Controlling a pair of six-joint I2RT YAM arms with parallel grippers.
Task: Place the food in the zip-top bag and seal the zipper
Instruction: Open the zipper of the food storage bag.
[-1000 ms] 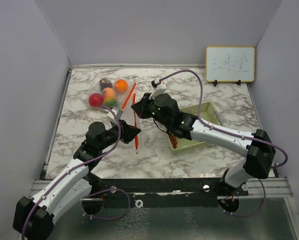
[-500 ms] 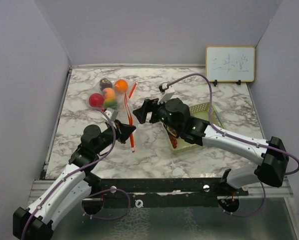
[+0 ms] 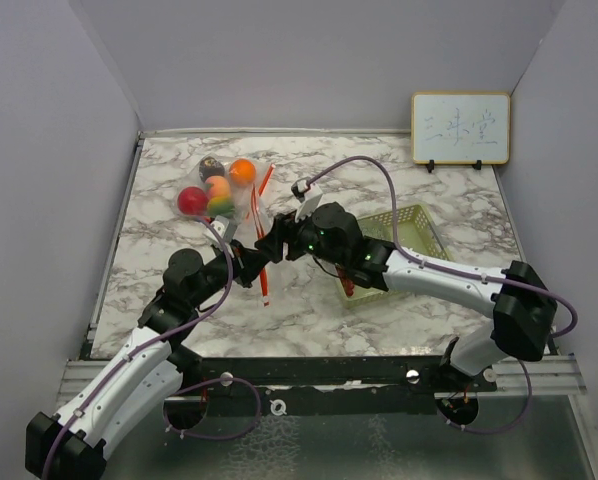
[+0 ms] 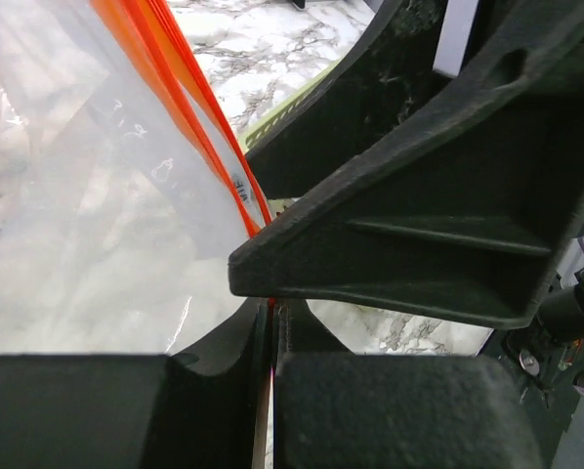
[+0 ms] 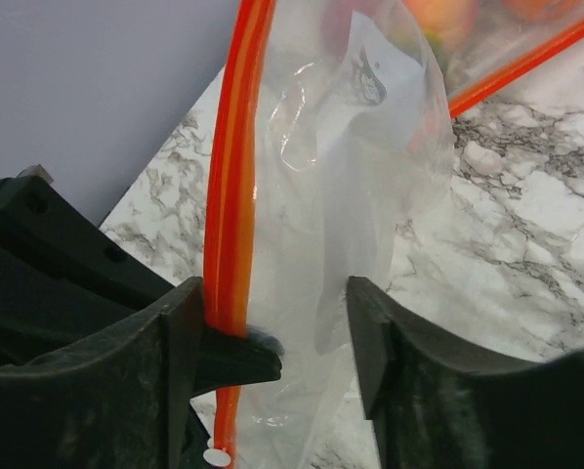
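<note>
The zip-top bag (image 3: 224, 200) lies at the back left, clear with an orange zipper (image 3: 263, 262). Inside it sit a red apple (image 3: 191, 200), an orange (image 3: 242, 172), a dark purple fruit (image 3: 211, 167) and a yellow-peach fruit (image 3: 217, 187). My left gripper (image 3: 251, 266) is shut on the zipper's near end; the orange strip (image 4: 189, 93) runs into its closed jaws (image 4: 271, 318). My right gripper (image 3: 270, 246) stands open just beyond it, fingers on either side of the zipper (image 5: 235, 186) and bag film (image 5: 321, 215). The strip rests against the right gripper's left finger (image 5: 170, 366).
A pale green mesh basket (image 3: 422, 222) sits right of centre, under the right arm, with something small and red at its near-left corner (image 3: 347, 284). A whiteboard (image 3: 460, 127) leans on the back wall. Walls close in the left, right and back.
My right gripper let go of the zipper, opened, swung off and came back around the strip beside the left gripper. The left gripper shut on the zipper and drew back slightly.
</note>
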